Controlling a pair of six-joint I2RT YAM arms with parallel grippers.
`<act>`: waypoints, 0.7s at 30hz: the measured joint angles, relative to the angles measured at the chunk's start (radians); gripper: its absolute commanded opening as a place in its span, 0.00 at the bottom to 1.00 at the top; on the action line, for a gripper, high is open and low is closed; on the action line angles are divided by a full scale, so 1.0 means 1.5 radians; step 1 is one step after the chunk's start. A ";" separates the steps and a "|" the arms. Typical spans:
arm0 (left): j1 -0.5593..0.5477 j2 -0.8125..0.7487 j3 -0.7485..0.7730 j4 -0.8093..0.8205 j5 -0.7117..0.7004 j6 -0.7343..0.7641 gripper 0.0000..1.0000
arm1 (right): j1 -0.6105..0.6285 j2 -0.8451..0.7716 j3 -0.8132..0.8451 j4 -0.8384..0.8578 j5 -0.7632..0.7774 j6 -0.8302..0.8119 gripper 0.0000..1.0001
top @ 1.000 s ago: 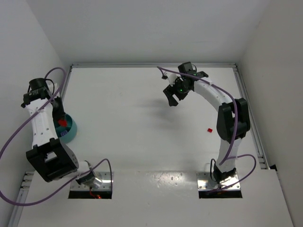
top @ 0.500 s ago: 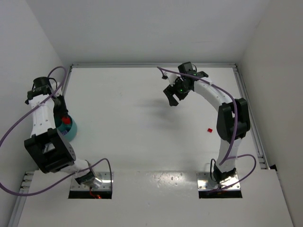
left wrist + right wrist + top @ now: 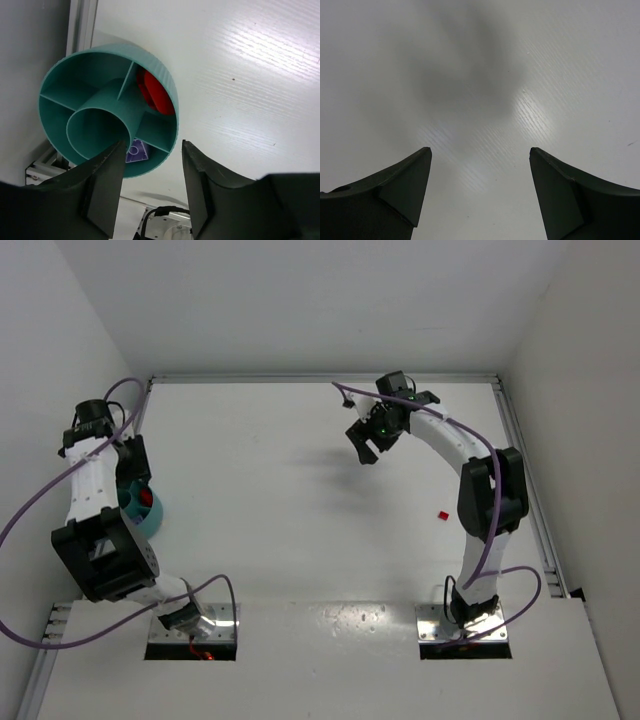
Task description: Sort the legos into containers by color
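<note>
The teal divided bowl (image 3: 54,82) stands at the table's left edge (image 3: 153,523). One of its compartments holds a red piece (image 3: 156,93), and a neighbouring one holds a pale purple lego (image 3: 136,151). My left gripper (image 3: 152,145) hangs above the bowl, open with nothing between its fingers; from above it shows at the bowl (image 3: 134,483). A small red lego (image 3: 443,514) lies on the table right of centre. My right gripper (image 3: 366,446) hovers open over bare table (image 3: 480,150), far behind that lego.
Metal rails run along the table's left side (image 3: 80,25), back and right side (image 3: 525,455). White walls close in on three sides. Silver base plates (image 3: 195,632) sit at the near edge. Purple cables loop off both arms.
My left gripper's jaws have spread wider above the bowl, and the left arm has shifted a little, uncovering more of the bowl. The right arm has not moved.
</note>
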 measured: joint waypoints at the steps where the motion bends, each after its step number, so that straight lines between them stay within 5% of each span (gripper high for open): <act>1: -0.001 0.000 0.000 0.002 0.003 0.000 0.54 | -0.001 0.000 -0.001 0.000 0.001 0.003 0.80; 8: -0.023 0.000 0.050 0.006 0.087 0.012 0.54 | -0.056 0.000 -0.010 -0.001 0.006 0.040 0.80; 15: -0.174 0.019 0.170 0.044 0.219 0.032 0.54 | -0.188 -0.022 -0.044 -0.060 0.042 0.015 0.76; 21: -0.295 0.072 0.174 0.072 0.263 0.036 0.54 | -0.247 -0.158 -0.187 -0.110 0.087 -0.071 0.61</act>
